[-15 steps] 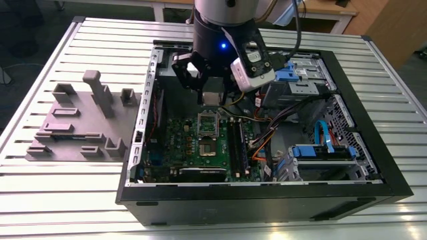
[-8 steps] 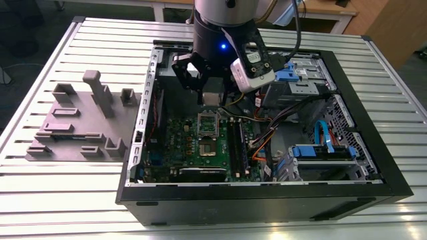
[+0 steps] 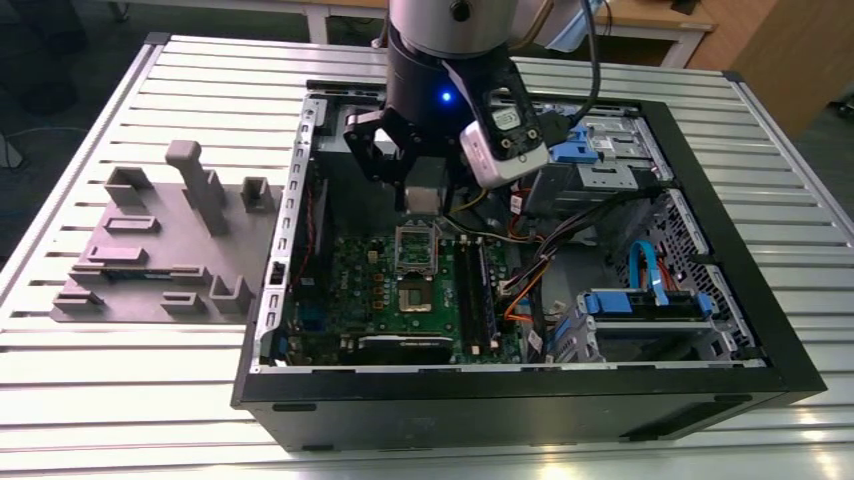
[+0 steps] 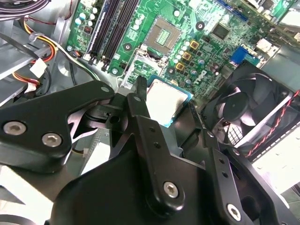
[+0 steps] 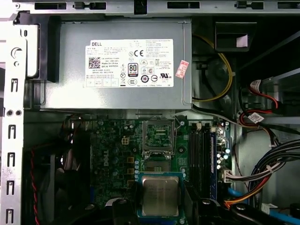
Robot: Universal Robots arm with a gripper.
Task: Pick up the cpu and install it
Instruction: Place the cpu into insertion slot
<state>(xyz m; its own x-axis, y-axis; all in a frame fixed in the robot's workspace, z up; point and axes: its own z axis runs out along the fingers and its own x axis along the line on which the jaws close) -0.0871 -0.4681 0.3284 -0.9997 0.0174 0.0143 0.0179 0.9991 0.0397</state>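
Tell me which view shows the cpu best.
First wrist view: the cpu faces the camera squarely, with nearly all of its silver top in sight. In the second wrist view it is tilted, and the gripper covers its side edges. In the exterior view the gripper partly hides it.

White printed label [image 5: 129, 63] with a barcode and certification marks on the grey power-supply box [image 5: 117, 98], small red sticker [image 5: 182, 69] at the label's edge, pale print on the green motherboard [image 5: 112, 159]

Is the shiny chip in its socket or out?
Out. The gripper holds the cpu by its edges, apart from the socket, whose centre lies bare.
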